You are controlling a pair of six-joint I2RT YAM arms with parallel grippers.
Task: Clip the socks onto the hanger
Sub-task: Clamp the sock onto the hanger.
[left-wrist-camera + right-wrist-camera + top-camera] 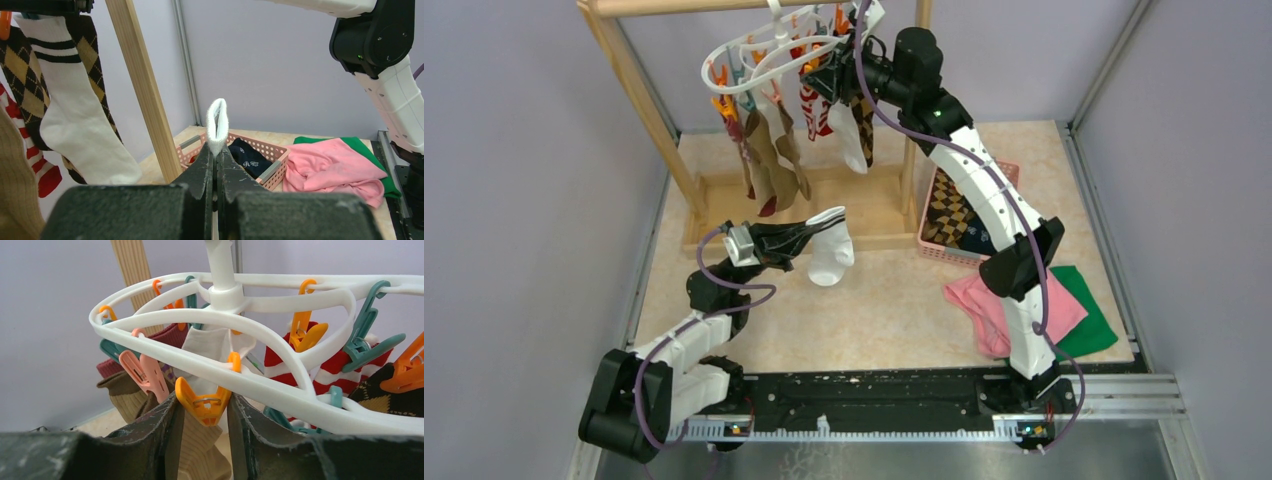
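Note:
My left gripper [807, 233] is shut on the cuff of a white sock [832, 256] with black stripes and holds it above the table in front of the rack. The cuff sticks up between the fingers in the left wrist view [217, 122]. My right gripper [829, 78] is raised at the white oval hanger [759, 50]. In the right wrist view its fingers [170, 425] press both sides of an orange clip [203, 402] under the hanger ring [280, 305]. Brown [774, 165], red-white striped [816, 108], white [850, 145] and argyle [867, 130] socks hang from other clips.
The hanger hangs on a wooden frame rack [639, 95]. A pink basket [927, 240] to the right of the rack holds an argyle sock [949, 212] and a navy sock [247, 157]. A pink cloth [989, 305] and a green cloth [1089, 325] lie at the right front.

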